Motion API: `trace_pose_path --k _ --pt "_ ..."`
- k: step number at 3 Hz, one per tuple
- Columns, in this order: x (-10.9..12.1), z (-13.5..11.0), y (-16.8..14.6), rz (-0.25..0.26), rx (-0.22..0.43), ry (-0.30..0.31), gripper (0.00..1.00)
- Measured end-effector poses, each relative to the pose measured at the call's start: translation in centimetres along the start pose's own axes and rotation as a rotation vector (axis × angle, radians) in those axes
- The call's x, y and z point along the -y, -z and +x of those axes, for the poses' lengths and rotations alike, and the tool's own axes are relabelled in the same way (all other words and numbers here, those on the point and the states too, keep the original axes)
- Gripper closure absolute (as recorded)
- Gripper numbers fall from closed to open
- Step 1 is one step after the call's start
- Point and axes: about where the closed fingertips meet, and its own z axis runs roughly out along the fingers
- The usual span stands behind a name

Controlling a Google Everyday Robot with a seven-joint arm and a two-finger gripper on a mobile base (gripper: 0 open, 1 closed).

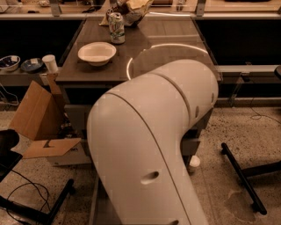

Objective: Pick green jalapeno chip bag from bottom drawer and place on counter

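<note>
My white arm (153,145) fills the middle of the camera view and covers the cabinet front. My gripper is hidden behind the arm, down by the bottom drawer. The green jalapeno chip bag is hidden too. Of the bottom drawer only its left grey wall (94,208) shows beside the arm. The counter (171,35) lies beyond the arm, glossy grey-brown with a curved light reflection.
On the counter stand a white bowl (97,52), a green-and-white soda can (117,27) and a tan-brown bag (134,9). An open cardboard box (39,118) stands left of the cabinet. A black chair base (239,176) lies on the floor at right.
</note>
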Motion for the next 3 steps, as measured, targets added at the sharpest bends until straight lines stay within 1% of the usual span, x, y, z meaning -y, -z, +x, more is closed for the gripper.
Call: trace_pose_path --k 1,2,3 --pt "1.7 -0.7 2.5 0.013 -0.001 -0.020 1.00" --pt "4.1 -1.1 7.5 0.034 -0.033 -0.073 1.00" --pt "7.3 -4.0 12.4 0.120 0.007 -0.108 1.00"
